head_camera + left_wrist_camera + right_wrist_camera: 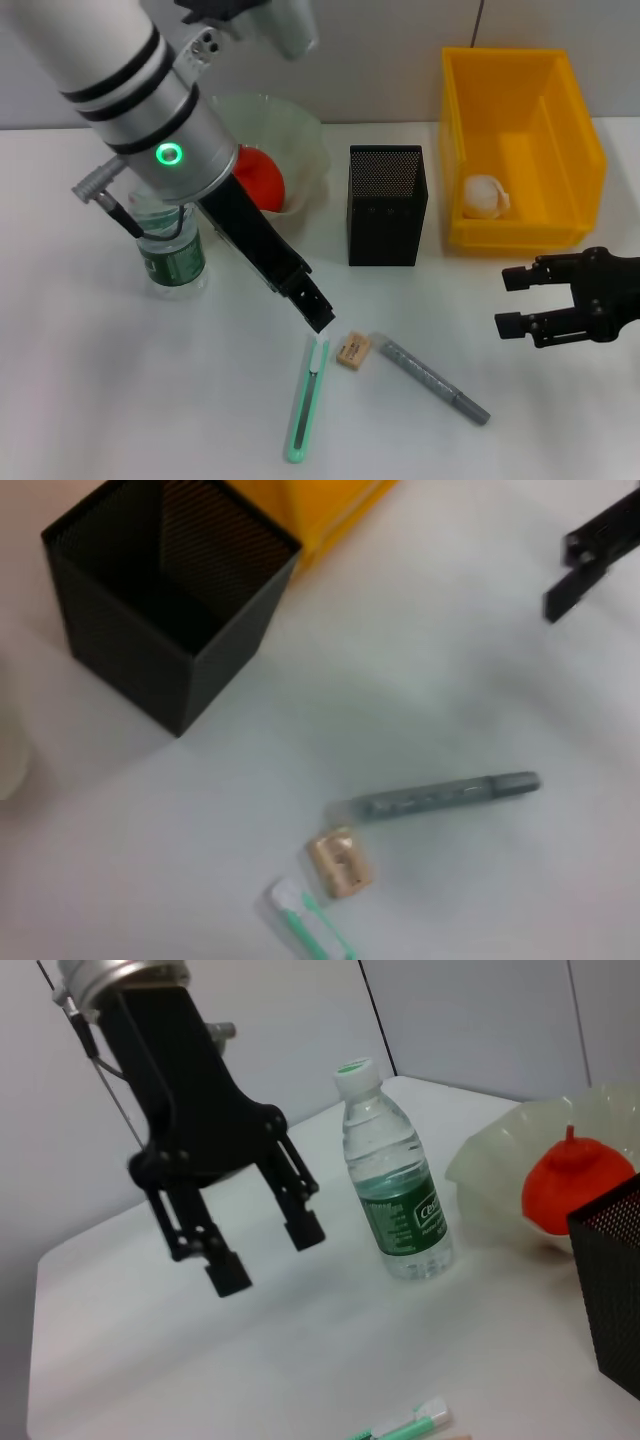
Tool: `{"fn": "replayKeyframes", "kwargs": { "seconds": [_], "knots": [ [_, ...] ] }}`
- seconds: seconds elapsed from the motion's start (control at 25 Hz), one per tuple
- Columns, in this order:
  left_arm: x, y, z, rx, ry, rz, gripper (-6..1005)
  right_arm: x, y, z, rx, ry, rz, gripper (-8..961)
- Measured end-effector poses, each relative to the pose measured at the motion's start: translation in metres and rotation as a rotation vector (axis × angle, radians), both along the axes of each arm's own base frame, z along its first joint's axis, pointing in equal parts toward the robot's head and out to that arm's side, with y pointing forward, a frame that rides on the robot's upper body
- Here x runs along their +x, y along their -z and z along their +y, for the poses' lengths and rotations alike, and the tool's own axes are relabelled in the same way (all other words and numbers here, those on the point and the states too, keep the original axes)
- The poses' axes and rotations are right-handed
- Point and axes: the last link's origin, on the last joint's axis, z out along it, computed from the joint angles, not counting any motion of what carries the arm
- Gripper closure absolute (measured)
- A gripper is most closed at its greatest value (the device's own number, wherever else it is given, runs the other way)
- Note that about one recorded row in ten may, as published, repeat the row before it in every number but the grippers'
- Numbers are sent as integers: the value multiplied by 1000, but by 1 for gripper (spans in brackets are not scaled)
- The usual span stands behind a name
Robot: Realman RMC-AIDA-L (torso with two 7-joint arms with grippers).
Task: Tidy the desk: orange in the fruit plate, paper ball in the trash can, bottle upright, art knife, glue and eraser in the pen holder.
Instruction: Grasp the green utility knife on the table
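A green art knife (304,402) lies on the white table, with a tan eraser (354,350) and a grey glue stick (432,380) just to its right. My left gripper (318,320) hangs open right above the knife's top end; the right wrist view shows it (267,1253) with jaws apart and empty. The black mesh pen holder (387,205) stands behind them. The orange (262,178) lies in the translucent fruit plate (300,130). The bottle (172,250) stands upright. The paper ball (485,195) lies in the yellow bin (520,90). My right gripper (510,300) is open and idle at the right.
The left wrist view shows the pen holder (170,610), glue stick (440,795), eraser (340,863), knife tip (310,925) and the right gripper (595,555) farther off. My left arm crosses above the bottle and the plate.
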Motion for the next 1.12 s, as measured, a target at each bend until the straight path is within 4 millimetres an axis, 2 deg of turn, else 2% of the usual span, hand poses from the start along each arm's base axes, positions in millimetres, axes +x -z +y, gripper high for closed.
{"fn": "replayKeyframes", "kwargs": {
  "seconds": [0.2, 0.8, 1.12],
  "knots": [
    [-4, 4, 5, 34, -12, 42, 248, -3, 1, 2, -1, -11, -6, 164],
    [-17, 43, 3, 78, -21, 210, 249, -4, 6, 6, 25, -46, -22, 164],
    [-15, 48, 1, 71, 3, 233, 249, -5, 6, 6, 27, -48, -19, 165]
  ]
}}
